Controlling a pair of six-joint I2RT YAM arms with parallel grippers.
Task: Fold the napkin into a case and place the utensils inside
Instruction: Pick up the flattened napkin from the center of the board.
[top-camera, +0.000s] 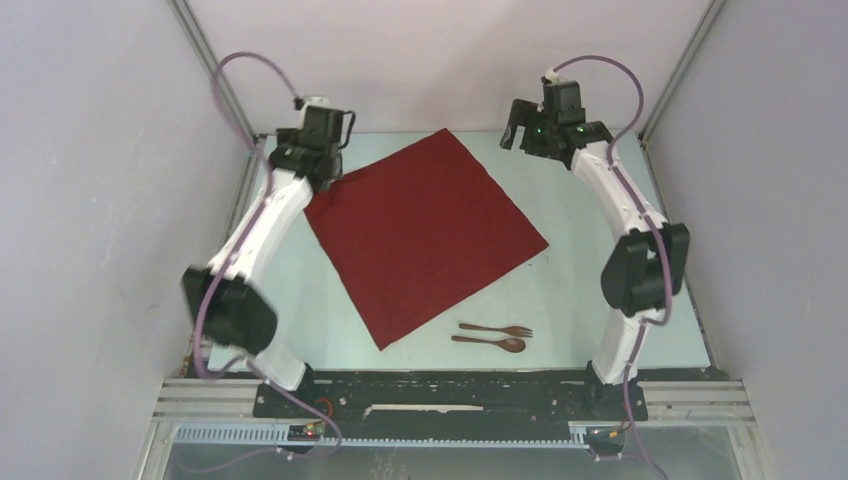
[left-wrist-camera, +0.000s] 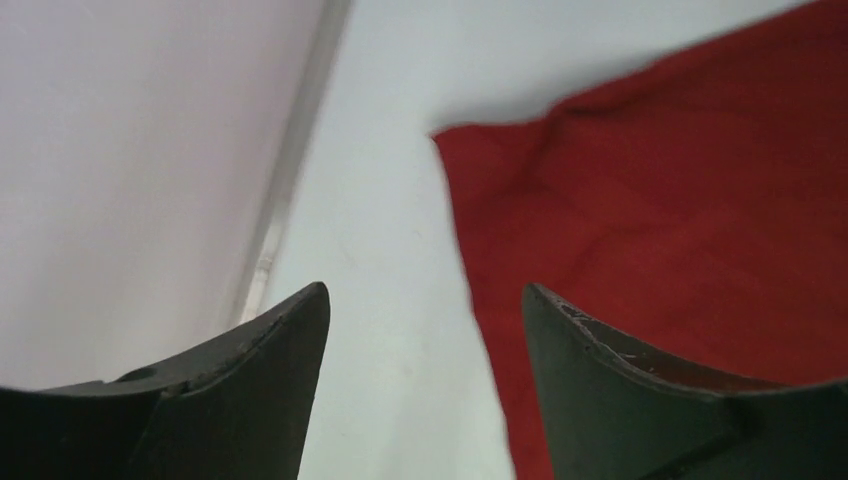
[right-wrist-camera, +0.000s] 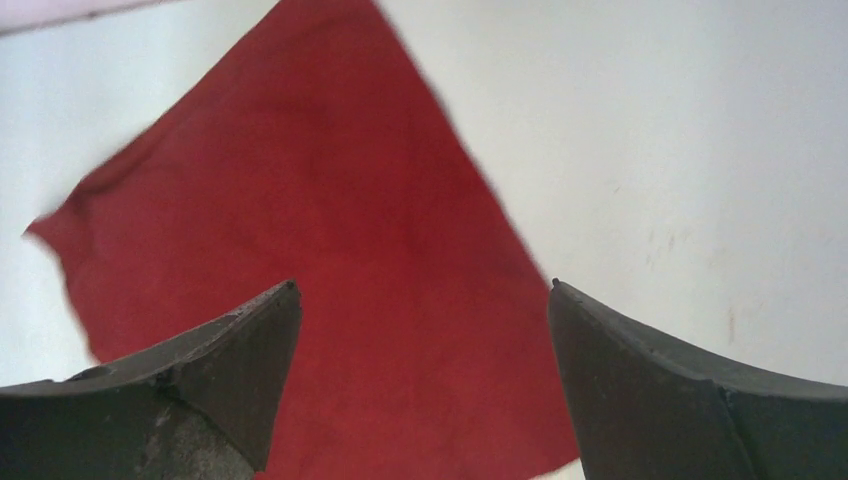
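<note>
**Both grippers spread, napkin flat between them**

Top view: the napkin (top-camera: 425, 235) lies unfolded on the surface (top-camera: 600, 260), turned like a diamond. The left gripper (top-camera: 322, 170) is right at its left corner. The right gripper (top-camera: 525, 130) hangs to the right of the far corner, clear of the cloth. Left looks nearer. The fork (top-camera: 497, 329) and spoon (top-camera: 490, 343) lie side by side, well back from both grippers, long axes running across.

Left wrist: the left gripper (left-wrist-camera: 425, 290) is spread and empty. The napkin (left-wrist-camera: 680, 200) lies ahead and to its right, the edge passing under the right finger.

Right wrist: the right gripper (right-wrist-camera: 423, 285) is wide and empty. The napkin (right-wrist-camera: 330, 250) sits below and ahead, mostly towards the left finger.
</note>
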